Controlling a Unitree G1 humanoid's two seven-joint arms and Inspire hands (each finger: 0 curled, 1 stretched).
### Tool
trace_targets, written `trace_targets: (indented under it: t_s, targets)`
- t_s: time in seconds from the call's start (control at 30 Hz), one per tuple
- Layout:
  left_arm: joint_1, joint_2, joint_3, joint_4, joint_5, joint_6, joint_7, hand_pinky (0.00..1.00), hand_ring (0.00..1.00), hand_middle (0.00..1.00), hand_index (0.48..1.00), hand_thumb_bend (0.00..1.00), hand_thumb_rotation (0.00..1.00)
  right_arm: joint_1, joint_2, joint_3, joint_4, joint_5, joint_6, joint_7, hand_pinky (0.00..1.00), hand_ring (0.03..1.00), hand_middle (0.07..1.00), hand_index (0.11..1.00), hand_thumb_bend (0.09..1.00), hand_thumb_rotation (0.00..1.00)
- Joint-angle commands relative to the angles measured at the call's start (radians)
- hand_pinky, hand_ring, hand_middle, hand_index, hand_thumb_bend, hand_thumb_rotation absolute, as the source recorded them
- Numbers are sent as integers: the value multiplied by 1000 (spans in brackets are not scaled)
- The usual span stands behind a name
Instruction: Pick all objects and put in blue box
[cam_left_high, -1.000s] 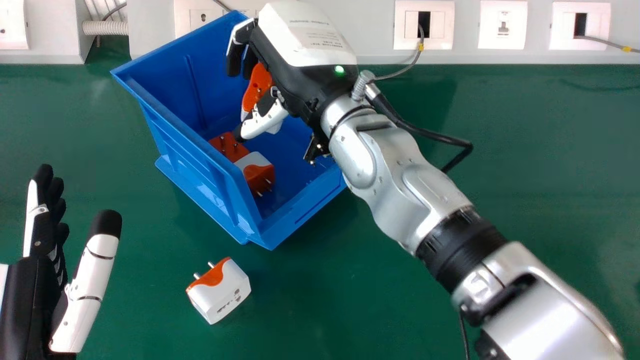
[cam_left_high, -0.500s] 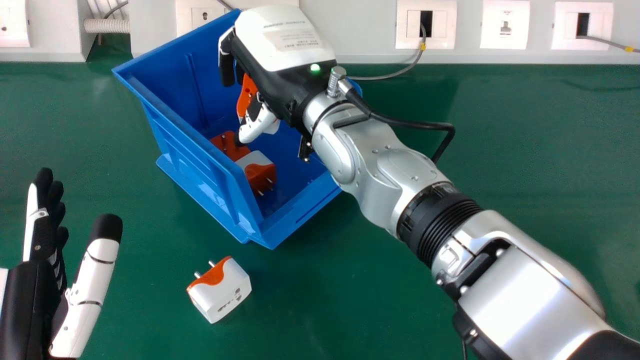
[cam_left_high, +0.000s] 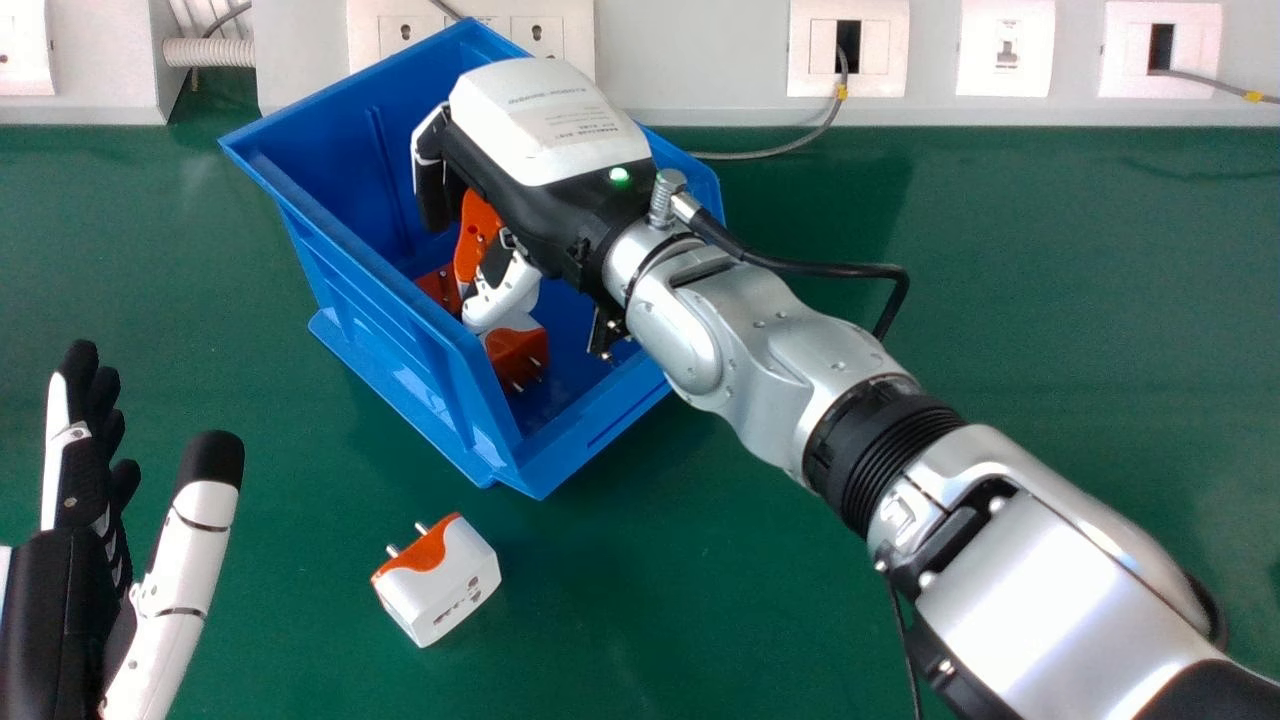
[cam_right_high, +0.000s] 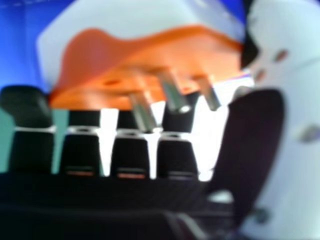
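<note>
In the head view my right hand (cam_left_high: 545, 130) is inside the blue box (cam_left_high: 395, 285), its fingers and thumb curled round an orange and white plug adapter (cam_left_high: 476, 235). The right hand view shows this adapter (cam_right_high: 150, 55) with its metal pins, held between the fingers and the thumb of my right hand (cam_right_high: 275, 135). Below it in the box lie an orange adapter (cam_left_high: 438, 287), partly covered, and a white and orange one (cam_left_high: 517, 352). Another white and orange adapter (cam_left_high: 437, 580) rests on the green table in front of the box. My left hand (cam_left_high: 180, 570) is open at the left.
The green table (cam_left_high: 1000, 300) extends around the box. Behind it runs a pale wall panel with sockets (cam_left_high: 1008, 50) and a thin grey cable (cam_left_high: 775, 152). A black cable (cam_left_high: 830, 268) loops beside my right wrist.
My right hand first moved left over the box, then came toward the near side and lower, with the adapter still in its grip. The left hand has barely shifted.
</note>
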Motion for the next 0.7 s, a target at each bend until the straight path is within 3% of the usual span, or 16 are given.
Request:
trace_targets:
  t_s: [0.0,0.23,0.27,0.3,0.33,0.43,0.53,0.67]
  targets:
    - [-1,-2,-3,-38,9,3,8,971,1000,1000,1000,616,829,-43,9,-6,-8,10,-14,-23,336,455,507,466,498,0]
    - [4,-1,-1,-36,9,3,9,965,1000,1000,1000,597,830,-51,2,-6,-14,15,-11,32,348,460,511,484,498,0]
    - [3,0,0,-35,7,3,9,964,1000,1000,1000,596,830,-53,0,-2,-15,10,-6,39,356,475,545,491,493,0]
    - [2,1,2,-33,3,1,8,964,1000,1000,1000,596,831,-54,-3,4,-19,2,-1,42,398,535,595,534,535,0]
    - [0,2,4,-32,0,1,7,964,1000,1000,1000,596,831,-54,-5,9,-22,-4,4,41,398,535,595,534,535,0]
    - [-5,3,7,-28,-3,1,8,964,1000,1000,1000,601,831,-53,-8,18,-28,-11,10,32,564,748,777,708,681,0]
    - [-7,1,6,-23,3,-4,10,965,1000,1000,1000,601,831,-51,-8,22,-29,-11,8,26,626,828,847,780,734,0]
    - [-6,1,9,-13,0,-13,10,967,1000,1000,1000,599,831,-49,-9,31,-32,-18,4,19,675,889,904,843,775,0]
